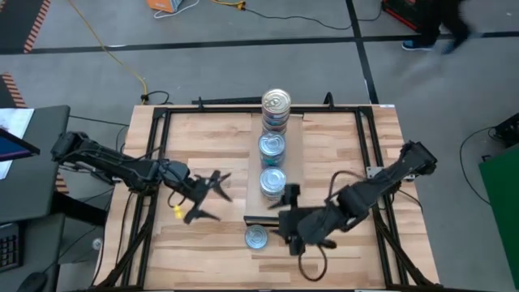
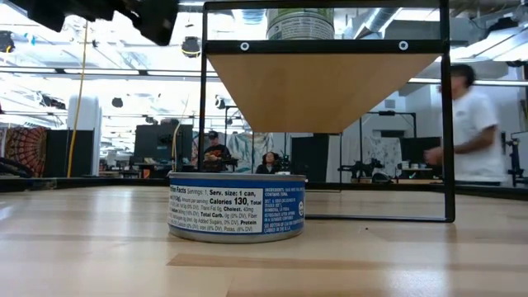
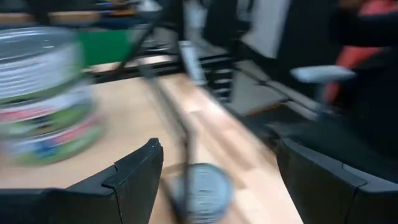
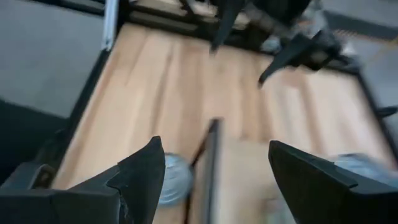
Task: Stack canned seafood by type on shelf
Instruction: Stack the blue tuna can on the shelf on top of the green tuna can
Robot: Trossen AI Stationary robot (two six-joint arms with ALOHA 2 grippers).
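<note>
Blue-label tin [image 2: 237, 207], pale wood shelf [image 1: 293, 162]

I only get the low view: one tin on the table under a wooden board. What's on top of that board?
Observer: From above, the shelf carries a silver-topped stack at its far end and two blue-topped stacks nearer.
Operator: Is an arm near my tin?
Observer: The right arm has its open jaws just right of that tin, not touching it.
Operator: And the other arm?
Observer: The left arm is over the table left of the shelf, jaws open too.
</note>
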